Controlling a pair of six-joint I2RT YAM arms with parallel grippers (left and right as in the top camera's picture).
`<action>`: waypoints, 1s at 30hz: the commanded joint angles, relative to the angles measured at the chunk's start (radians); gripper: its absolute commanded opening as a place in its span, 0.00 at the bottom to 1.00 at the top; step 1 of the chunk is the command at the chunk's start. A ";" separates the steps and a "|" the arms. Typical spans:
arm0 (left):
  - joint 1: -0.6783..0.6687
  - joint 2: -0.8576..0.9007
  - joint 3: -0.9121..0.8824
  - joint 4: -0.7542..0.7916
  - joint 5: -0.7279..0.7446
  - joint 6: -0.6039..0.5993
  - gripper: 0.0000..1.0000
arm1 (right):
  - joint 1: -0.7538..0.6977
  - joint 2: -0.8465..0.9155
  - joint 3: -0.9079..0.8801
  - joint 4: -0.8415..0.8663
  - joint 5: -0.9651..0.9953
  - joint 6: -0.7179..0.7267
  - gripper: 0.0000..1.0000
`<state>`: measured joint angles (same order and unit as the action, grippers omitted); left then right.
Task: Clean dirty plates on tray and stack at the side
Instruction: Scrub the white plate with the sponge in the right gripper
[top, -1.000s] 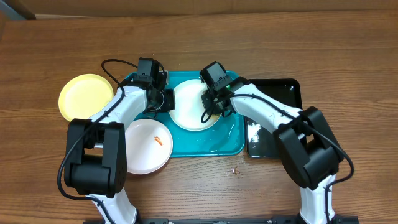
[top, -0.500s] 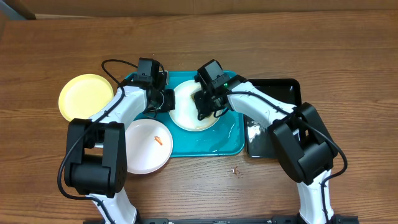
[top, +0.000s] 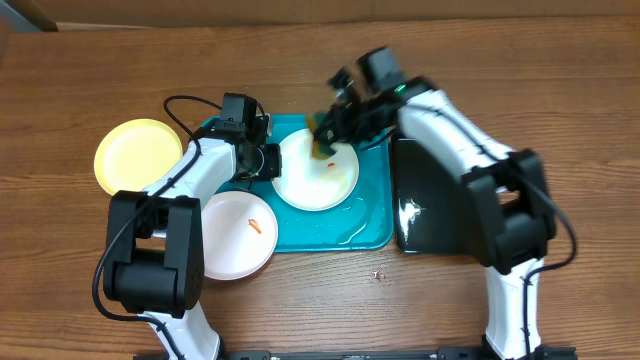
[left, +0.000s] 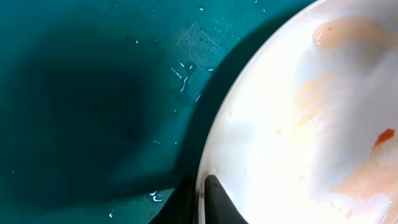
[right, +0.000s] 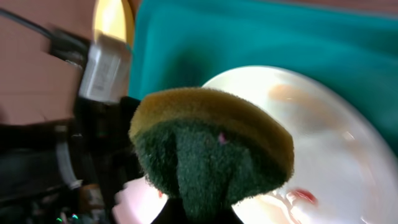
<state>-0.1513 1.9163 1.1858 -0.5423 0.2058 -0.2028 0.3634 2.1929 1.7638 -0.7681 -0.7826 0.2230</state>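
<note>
Left pincer (left: 200, 194) on plate (left: 298, 124) rim

- Turquoise tray (top: 350, 225): wet, lying flat before me.
- White plate (top: 318, 180): on the tray, orange-smeared.
- Second white plate (top: 236, 234): orange spot, beside the tray's near-left corner.
- Yellow plate (top: 138, 156): farther left.

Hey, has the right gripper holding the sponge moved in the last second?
Yes. The right gripper, shut on the sponge, went from the middle of the white plate toward the far rim of the turquoise tray.
</note>
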 joint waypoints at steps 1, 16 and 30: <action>-0.006 0.013 0.002 0.000 0.000 0.005 0.10 | -0.074 -0.100 0.036 -0.101 -0.050 -0.063 0.04; -0.006 0.013 0.002 0.001 -0.006 0.009 0.04 | 0.116 -0.107 -0.101 0.011 0.540 -0.149 0.04; -0.006 0.013 0.002 -0.003 -0.006 0.009 0.04 | 0.179 -0.105 -0.355 0.351 0.694 -0.141 0.04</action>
<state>-0.1513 1.9163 1.1858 -0.5419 0.2058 -0.2028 0.5491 2.1124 1.4422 -0.4515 -0.1036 0.0853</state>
